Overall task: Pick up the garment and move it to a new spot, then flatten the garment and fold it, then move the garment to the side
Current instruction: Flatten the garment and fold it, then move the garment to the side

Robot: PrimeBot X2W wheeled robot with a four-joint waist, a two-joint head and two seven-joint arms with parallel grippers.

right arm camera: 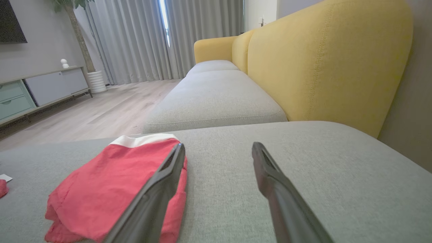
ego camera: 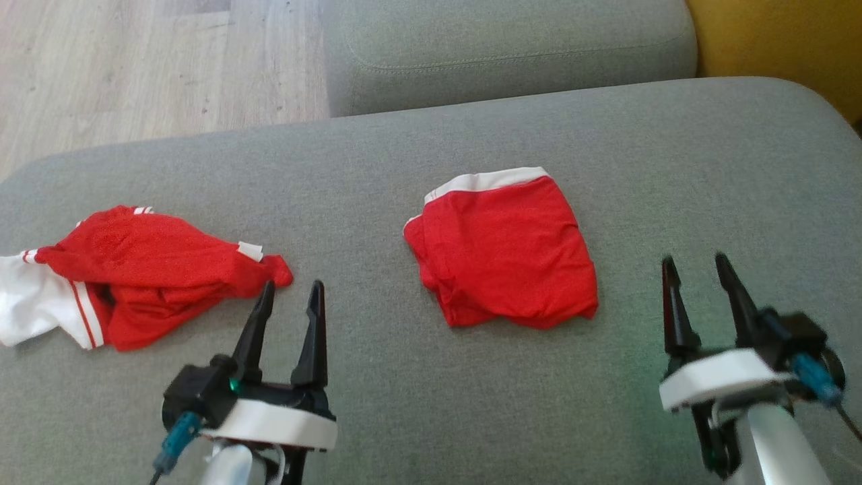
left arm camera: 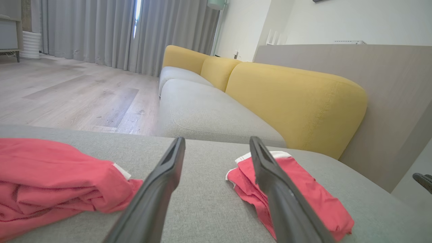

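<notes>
Folded red garment lies flat mid-frame on the grey cushion, white waistband at top. My right gripper is lower right, near its edge, fingers spread, empty. My left gripper, lower left, is wide apart too and holds nothing, near the crumpled red-and-white garment. Fold looks done. I reckon only the sideways move remains.
</notes>
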